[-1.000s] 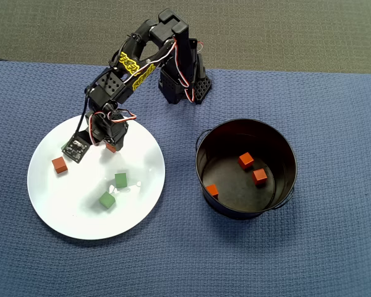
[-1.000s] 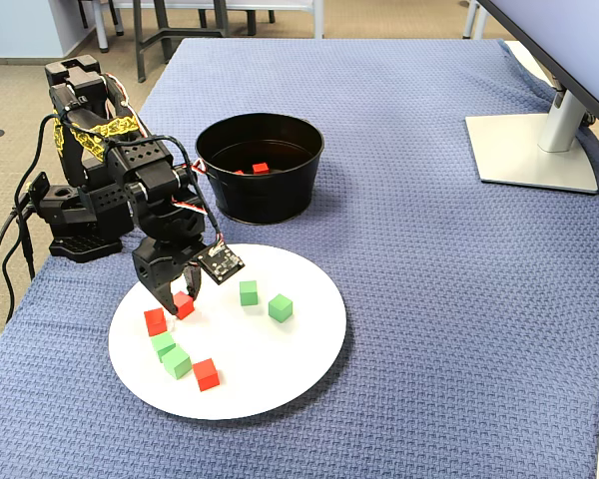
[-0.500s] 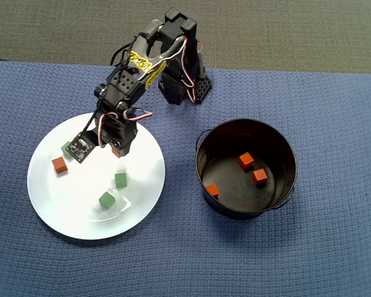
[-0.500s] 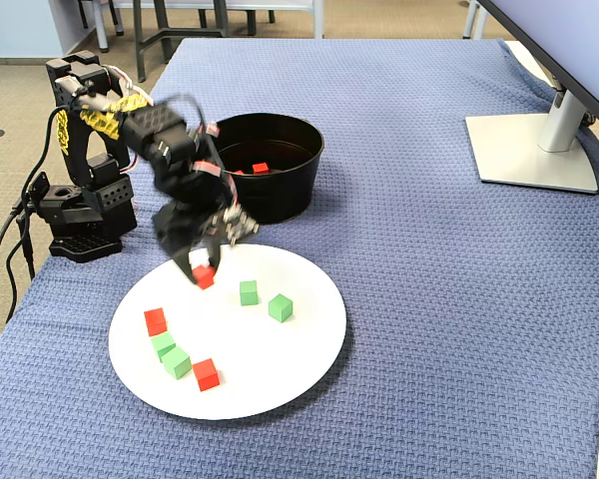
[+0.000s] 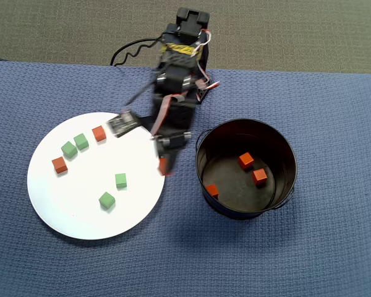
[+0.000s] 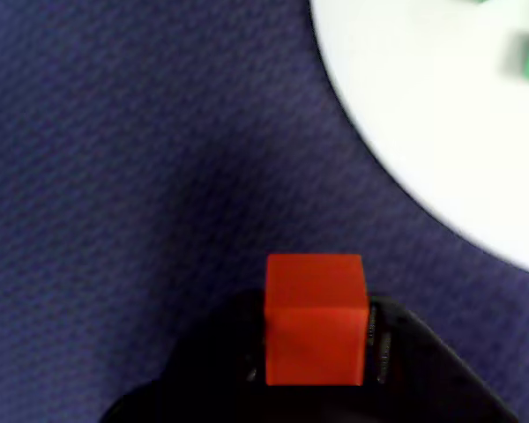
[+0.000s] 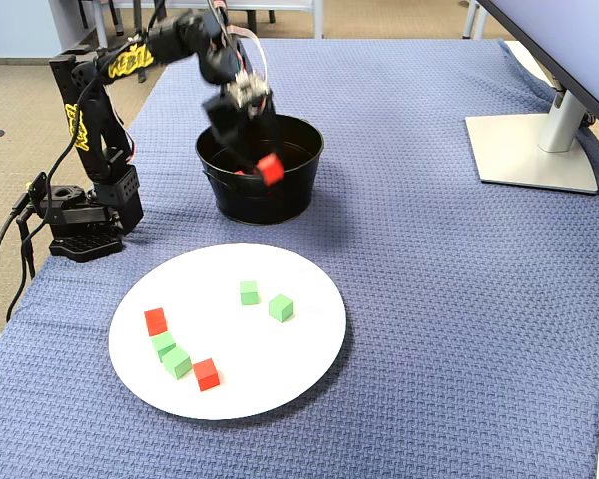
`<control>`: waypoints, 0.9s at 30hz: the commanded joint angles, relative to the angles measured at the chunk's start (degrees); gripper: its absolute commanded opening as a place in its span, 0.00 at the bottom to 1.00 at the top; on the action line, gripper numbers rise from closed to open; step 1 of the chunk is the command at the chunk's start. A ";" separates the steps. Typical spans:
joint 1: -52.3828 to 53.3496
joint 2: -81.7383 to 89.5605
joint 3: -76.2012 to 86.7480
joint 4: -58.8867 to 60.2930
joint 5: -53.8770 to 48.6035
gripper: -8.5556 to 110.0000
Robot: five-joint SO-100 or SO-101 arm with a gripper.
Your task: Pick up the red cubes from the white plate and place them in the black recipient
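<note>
You're carrying one red cube (image 6: pixel 316 319) pinched in the gripper (image 7: pixel 267 167), jaws closed on its sides so it rides clear above the cloth, between the white plate (image 5: pixel 68 216) and the black recipient (image 5: pixel 247 127). Three cubes are sitting inside the bucket; two red ones are waiting on the plate among the green cubes (image 5: pixel 107 200). Judged: mid-transfer, release over the opening next.
</note>
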 commanded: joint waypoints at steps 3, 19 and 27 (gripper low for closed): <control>-18.37 7.21 1.14 -0.97 18.46 0.07; -5.01 3.87 -4.22 2.99 8.70 0.36; 25.14 0.00 0.97 -0.88 -21.71 0.33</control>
